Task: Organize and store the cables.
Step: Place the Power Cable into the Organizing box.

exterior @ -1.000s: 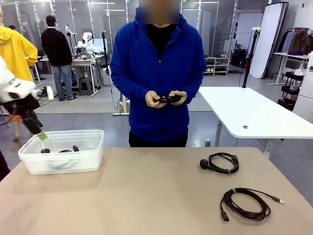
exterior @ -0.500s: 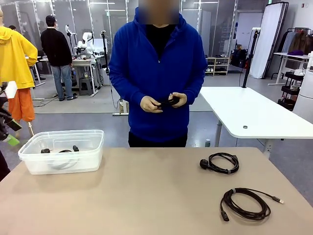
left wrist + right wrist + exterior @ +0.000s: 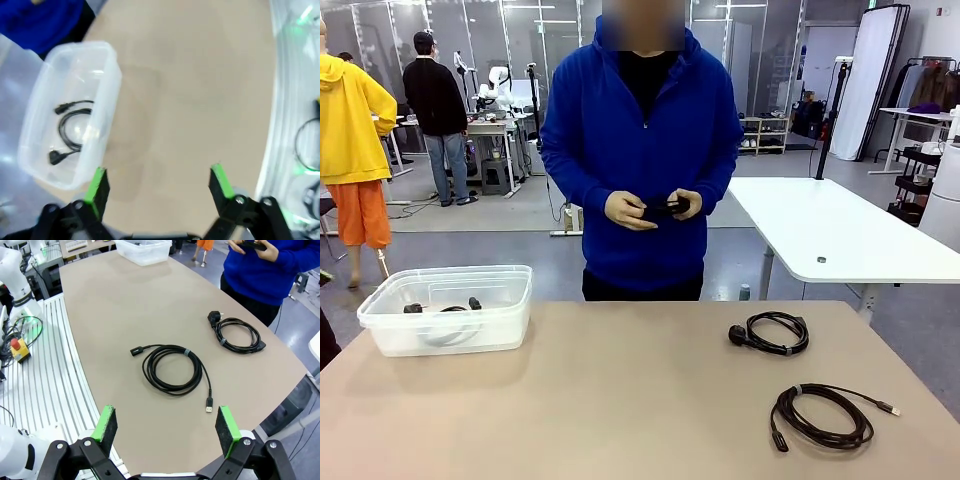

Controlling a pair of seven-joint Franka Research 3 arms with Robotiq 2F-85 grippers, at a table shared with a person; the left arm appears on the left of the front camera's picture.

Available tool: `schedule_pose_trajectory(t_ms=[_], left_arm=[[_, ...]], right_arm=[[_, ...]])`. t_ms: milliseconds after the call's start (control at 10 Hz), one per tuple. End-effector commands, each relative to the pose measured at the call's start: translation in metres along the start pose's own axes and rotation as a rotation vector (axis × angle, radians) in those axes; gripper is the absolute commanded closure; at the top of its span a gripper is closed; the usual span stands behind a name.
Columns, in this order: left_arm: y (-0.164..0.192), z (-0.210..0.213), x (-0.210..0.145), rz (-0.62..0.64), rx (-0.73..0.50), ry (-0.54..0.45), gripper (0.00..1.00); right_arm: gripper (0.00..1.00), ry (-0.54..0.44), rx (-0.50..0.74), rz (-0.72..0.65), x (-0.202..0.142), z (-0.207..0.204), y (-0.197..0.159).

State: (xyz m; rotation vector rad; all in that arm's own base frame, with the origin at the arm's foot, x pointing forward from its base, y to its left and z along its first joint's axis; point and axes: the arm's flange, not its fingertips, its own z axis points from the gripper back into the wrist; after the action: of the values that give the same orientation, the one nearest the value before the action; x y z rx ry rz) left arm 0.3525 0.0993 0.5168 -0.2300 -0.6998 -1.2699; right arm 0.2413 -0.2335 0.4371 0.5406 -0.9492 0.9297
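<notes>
So the silver-tipped cable (image 3: 186,352) lies coiled on the table (image 3: 125,305) just ahead of the right gripper (image 3: 166,414), jaws spread, empty; left gripper (image 3: 157,175), spread too, hangs near the bin (image 3: 114,70).

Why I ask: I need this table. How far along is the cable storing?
Done: one cable in the bin. In hand: the person holds a black bundle, likely a cable. Left: far coil and near coil on the table; left hand, right hand open, empty.
</notes>
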Motion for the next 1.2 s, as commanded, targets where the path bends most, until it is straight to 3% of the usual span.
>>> schedule_pose_trajectory(t_ms=[0, 300, 600, 700, 900, 1100], left_arm=[[-0.019, 0.024, -0.024, 0.096, 0.028, -0.088, 0.00], [-0.025, 0.030, -0.052, 0.268, 0.059, -0.144, 0.00], [-0.021, 0.033, -0.062, 0.337, 0.021, -0.179, 0.00], [-0.025, 0.035, -0.063, 0.281, 0.059, -0.129, 0.00], [-0.025, 0.035, -0.063, 0.281, 0.059, -0.129, 0.00], [-0.025, 0.035, -0.063, 0.281, 0.059, -0.129, 0.00]], right_arm=[[0.00, 0.024, -0.001, -0.011, 0.004, -0.001, 0.004], [0.00, 0.004, -0.005, 0.002, 0.000, 0.000, 0.000], [0.00, 0.004, -0.005, 0.002, 0.000, 0.000, 0.000], [0.00, 0.009, -0.010, 0.003, 0.001, 0.000, -0.001], [0.00, 0.104, -0.055, 0.240, 0.036, 0.025, 0.017], [0.00, 0.223, -0.006, 0.380, 0.079, 0.003, 0.011]])
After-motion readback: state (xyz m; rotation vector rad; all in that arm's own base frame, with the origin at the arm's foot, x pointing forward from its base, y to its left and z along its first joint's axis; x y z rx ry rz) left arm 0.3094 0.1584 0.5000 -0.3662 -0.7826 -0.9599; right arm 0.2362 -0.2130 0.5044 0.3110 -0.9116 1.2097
